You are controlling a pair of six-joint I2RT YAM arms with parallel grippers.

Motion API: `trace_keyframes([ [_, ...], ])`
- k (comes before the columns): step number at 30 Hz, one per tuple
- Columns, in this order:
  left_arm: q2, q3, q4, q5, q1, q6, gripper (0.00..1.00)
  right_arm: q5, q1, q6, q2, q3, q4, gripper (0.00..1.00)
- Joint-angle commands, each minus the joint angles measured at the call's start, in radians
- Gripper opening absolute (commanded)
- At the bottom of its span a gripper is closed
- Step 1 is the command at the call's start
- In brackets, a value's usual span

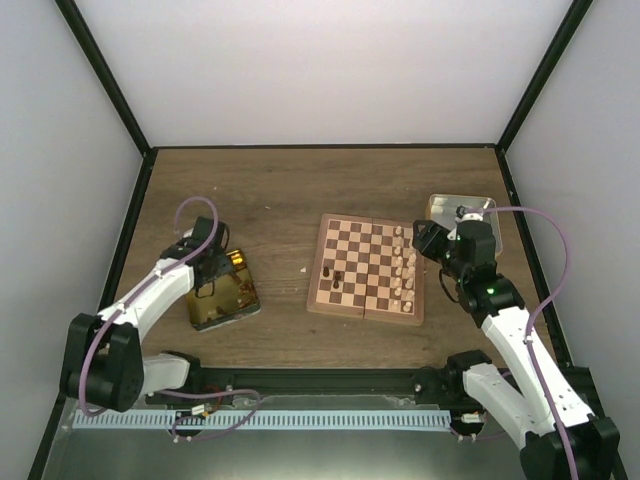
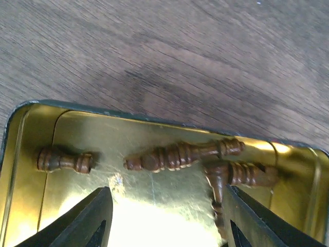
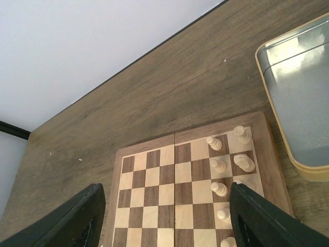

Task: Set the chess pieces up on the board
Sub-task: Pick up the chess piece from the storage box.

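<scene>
The dark chess pieces (image 2: 182,154) lie on their sides on the floor of a gold tin (image 2: 31,134), which is set on the bench (image 2: 154,51) toward its left edge. They are judged to be light, stiff turned wood, smooth and rounded, and so likely to roll or skid on the glossy metal. A hold across the narrow waist, square to the long axis, would probably be safest.

The middle group, which may be two pieces end to end, has its long axis along the tin's far wall. That is nearly in line with the gap of the left gripper (image 2: 167,206), so a wrist turn is judged necessary. A lone piece (image 2: 64,160) lies parallel nearer the left wall. Two more (image 2: 247,175) meet in an L beside the right-hand finger. Which ends are heads cannot be told.

The left jaws are held apart over the tin floor with nothing between them. The right gripper (image 3: 165,206) is also spread and empty above the board (image 3: 149,180), mid-bench. Cream pieces (image 3: 218,165) stand upright along the board's right side, toward a silver tin (image 3: 303,92).
</scene>
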Motion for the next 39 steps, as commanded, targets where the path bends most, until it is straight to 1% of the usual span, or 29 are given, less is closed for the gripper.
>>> trace_keyframes([
  [1,0.04,-0.015,0.135,0.027,0.057,-0.003,0.61,-0.002,0.004,0.006,-0.004,0.045,0.033,0.68],
  [4,0.073,-0.021,0.196,0.041,0.074,0.004,0.62,-0.007,0.005,-0.005,0.006,0.054,0.03,0.68],
  [7,0.106,-0.023,0.217,0.042,0.079,0.041,0.65,-0.008,0.004,-0.022,0.018,0.07,0.018,0.68],
  [11,0.134,-0.047,0.244,0.067,0.08,0.061,0.66,0.003,0.005,-0.03,0.016,0.077,0.013,0.68],
  [18,0.154,-0.073,0.279,0.065,0.084,0.085,0.67,-0.006,0.005,-0.011,0.008,0.067,0.01,0.68],
  [21,0.154,-0.093,0.319,0.052,0.085,0.093,0.65,-0.006,0.005,-0.011,0.006,0.069,0.009,0.68],
  [24,0.172,-0.094,0.323,0.066,0.088,0.093,0.59,-0.008,0.005,-0.012,0.005,0.075,0.004,0.68],
  [27,0.163,-0.095,0.3,0.121,0.088,0.082,0.55,-0.004,0.005,-0.012,0.001,0.077,0.001,0.68],
  [32,0.098,-0.122,0.256,0.205,0.087,0.062,0.53,-0.009,0.004,-0.005,-0.004,0.066,0.006,0.68],
  [33,0.092,-0.127,0.244,0.218,0.087,0.056,0.51,-0.011,0.005,-0.004,-0.004,0.064,0.01,0.67],
  [35,0.085,-0.135,0.228,0.243,0.087,0.046,0.41,-0.018,0.005,-0.004,-0.004,0.06,0.018,0.67],
  [36,0.085,-0.139,0.224,0.251,0.087,0.042,0.37,-0.02,0.005,-0.004,-0.002,0.059,0.02,0.66],
  [38,0.086,-0.146,0.227,0.257,0.087,0.04,0.35,-0.028,0.005,-0.004,0.0,0.059,0.024,0.66],
  [39,0.09,-0.147,0.222,0.25,0.087,0.04,0.32,-0.03,0.005,-0.005,0.0,0.06,0.024,0.66],
])
